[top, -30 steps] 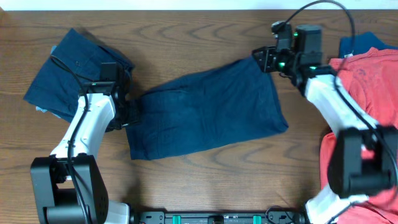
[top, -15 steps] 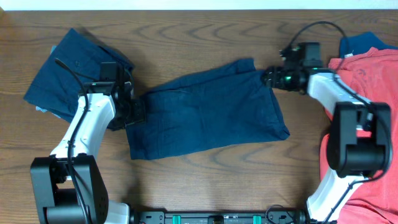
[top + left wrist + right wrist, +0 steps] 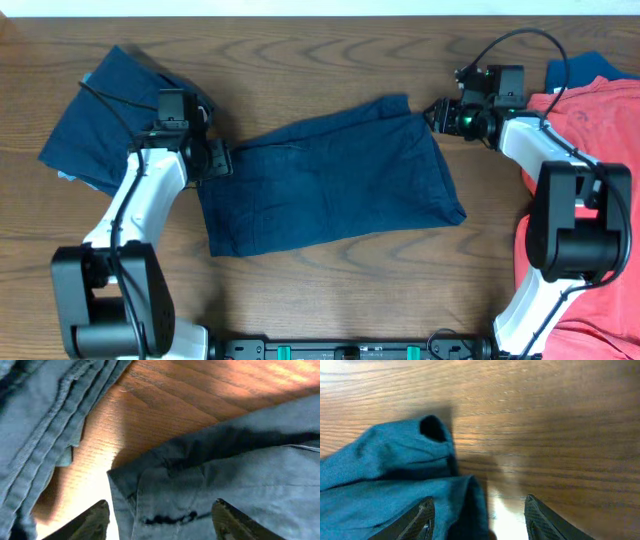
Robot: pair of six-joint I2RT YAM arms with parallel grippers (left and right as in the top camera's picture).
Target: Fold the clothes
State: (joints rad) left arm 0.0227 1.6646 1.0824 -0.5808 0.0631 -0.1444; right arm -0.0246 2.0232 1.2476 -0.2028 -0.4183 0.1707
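Overhead: at far left a navy pile [image 3: 95, 125] sits on the table [image 3: 330, 300]. It looks roughly folded, but how neatly can't be told. Left claw [image 3: 217, 160] is at the left edge of the navy shorts [image 3: 330, 185]. Left wrist view shows its fingers [image 3: 92, 521] spread wide, with the shorts' corner lying on the wood between them and nothing pinched. The shorts lie mid-table, folded over, tilted, with a few wrinkles; the two layers' far edges aren't lined up. Right claw [image 3: 438, 111] is at the shorts' upper right corner. Right wrist view shows its fingers [image 3: 417, 519] apart, the cloth corner beside the finger at the picture's left, bare wood across the rest of the gap, so no grip. At far right, red shirts [image 3: 590, 140] are heaped at the table edge with a blue garment [image 3: 575, 68] poking out behind them, and both look unfolded. Progress call: early to middle. One item is probably done, the shorts are folded over but not gripped, and the right-hand heap is not started. Likely next: both claws close on their corners and carry one edge across.
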